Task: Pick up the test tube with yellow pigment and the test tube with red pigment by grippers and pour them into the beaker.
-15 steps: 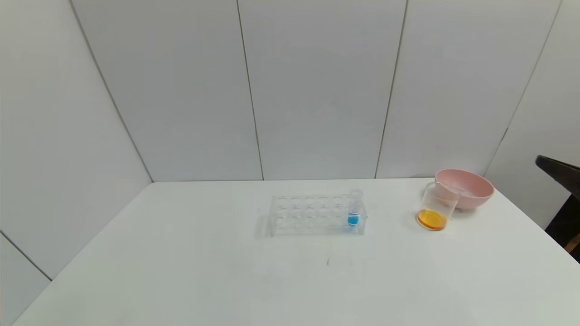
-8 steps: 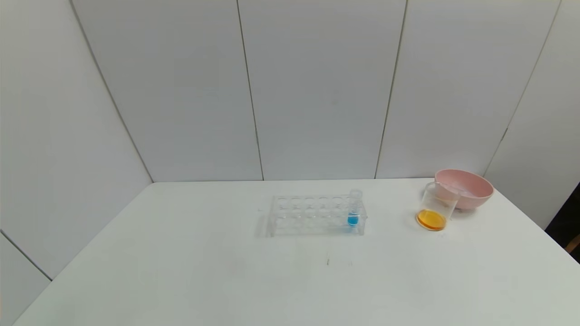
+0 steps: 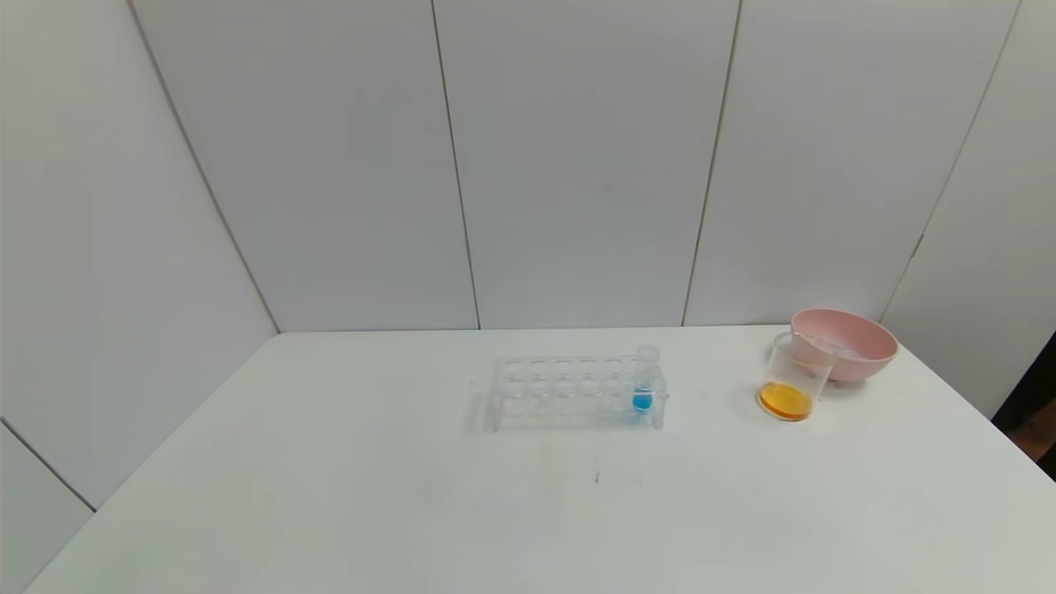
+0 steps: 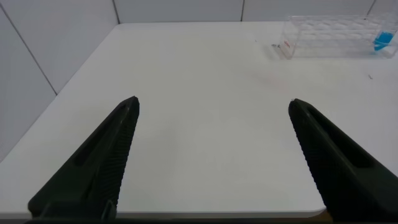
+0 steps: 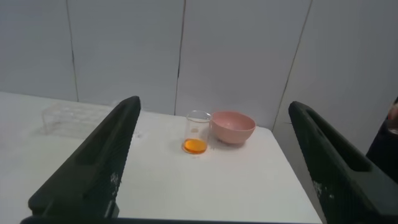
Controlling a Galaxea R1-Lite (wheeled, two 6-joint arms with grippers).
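The beaker (image 3: 796, 378) stands at the back right of the table with a shallow layer of orange liquid in it. In the right wrist view the beaker (image 5: 197, 132) is well ahead of my right gripper (image 5: 214, 102), which is open and holds nothing. My left gripper (image 4: 213, 101) is open too, empty, over the table's near left part. Neither gripper shows in the head view. The test tube with yellow pigment and the test tube with red pigment are out of view.
A pink bowl (image 3: 858, 355) sits right behind the beaker, near the table's right edge. A clear tube rack (image 3: 569, 392) stands mid-table with one blue-liquid tube (image 3: 644, 384) at its right end. The white table (image 3: 412, 495) meets the wall panels behind.
A dark piece of the right arm showed at the head view's right edge a second ago; it has drawn back out of that view. Nothing on the table moved.
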